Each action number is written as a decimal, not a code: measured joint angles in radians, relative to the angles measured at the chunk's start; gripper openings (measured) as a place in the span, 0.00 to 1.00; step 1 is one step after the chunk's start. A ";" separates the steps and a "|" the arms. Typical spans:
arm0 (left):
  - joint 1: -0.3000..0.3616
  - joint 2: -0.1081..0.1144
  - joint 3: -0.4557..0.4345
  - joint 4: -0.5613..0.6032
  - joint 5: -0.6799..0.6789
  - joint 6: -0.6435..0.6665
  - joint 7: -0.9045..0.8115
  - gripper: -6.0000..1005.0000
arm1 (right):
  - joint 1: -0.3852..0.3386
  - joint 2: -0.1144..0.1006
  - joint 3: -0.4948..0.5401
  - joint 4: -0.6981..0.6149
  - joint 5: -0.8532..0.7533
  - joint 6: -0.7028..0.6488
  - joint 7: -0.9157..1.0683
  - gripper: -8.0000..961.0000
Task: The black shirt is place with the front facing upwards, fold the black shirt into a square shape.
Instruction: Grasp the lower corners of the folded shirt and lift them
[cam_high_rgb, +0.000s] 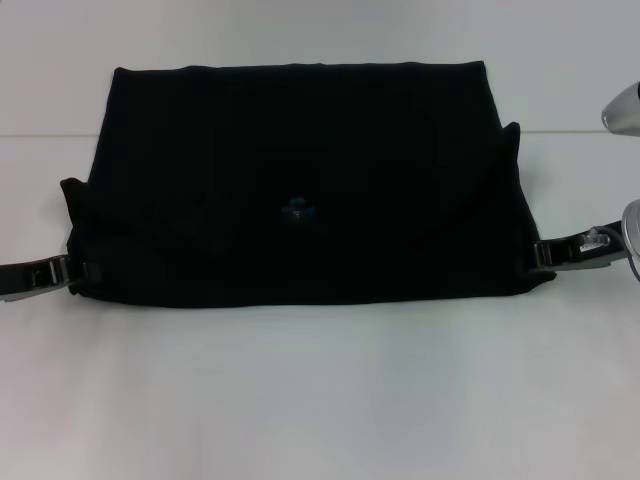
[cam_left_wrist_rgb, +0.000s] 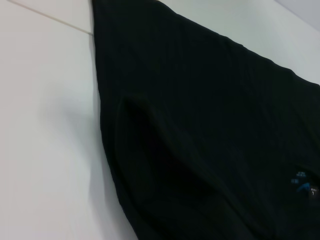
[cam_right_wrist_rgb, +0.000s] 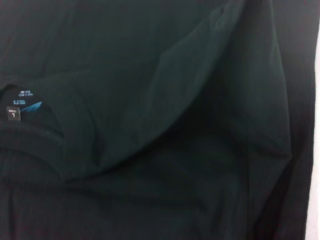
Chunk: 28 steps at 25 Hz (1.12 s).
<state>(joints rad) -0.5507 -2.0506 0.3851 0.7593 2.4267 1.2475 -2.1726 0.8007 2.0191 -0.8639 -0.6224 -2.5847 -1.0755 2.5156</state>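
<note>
The black shirt (cam_high_rgb: 300, 170) lies on the white table (cam_high_rgb: 320, 400), folded into a wide rectangle, with its small blue neck label (cam_high_rgb: 295, 210) showing near the middle. No chest lettering shows. My left gripper (cam_high_rgb: 82, 272) is at the shirt's front left corner and pinches the cloth edge. My right gripper (cam_high_rgb: 538, 255) is closing on the front right corner. A sleeve bulges out on each side. The left wrist view shows the shirt (cam_left_wrist_rgb: 200, 125) with its label (cam_left_wrist_rgb: 300, 182). The right wrist view is filled by the shirt (cam_right_wrist_rgb: 150, 125) and its label (cam_right_wrist_rgb: 25, 102).
A pale seam line (cam_high_rgb: 50, 134) crosses the table behind the shirt's middle. Part of the right arm's silver casing (cam_high_rgb: 622, 108) shows at the right edge. Bare white table surface lies in front of the shirt.
</note>
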 joint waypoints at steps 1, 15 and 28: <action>0.000 0.000 0.000 0.000 0.000 0.001 0.000 0.07 | 0.000 -0.001 0.000 0.000 0.000 0.001 0.000 0.08; 0.004 0.028 -0.103 0.011 -0.002 0.177 0.024 0.07 | -0.015 -0.060 0.057 -0.024 0.078 -0.162 -0.061 0.05; 0.058 0.045 -0.145 0.046 0.122 0.645 0.028 0.07 | -0.150 -0.081 0.104 -0.081 0.076 -0.602 -0.217 0.05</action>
<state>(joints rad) -0.4927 -2.0054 0.2397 0.8057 2.5485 1.8924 -2.1450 0.6509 1.9384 -0.7601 -0.7030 -2.5091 -1.6773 2.2984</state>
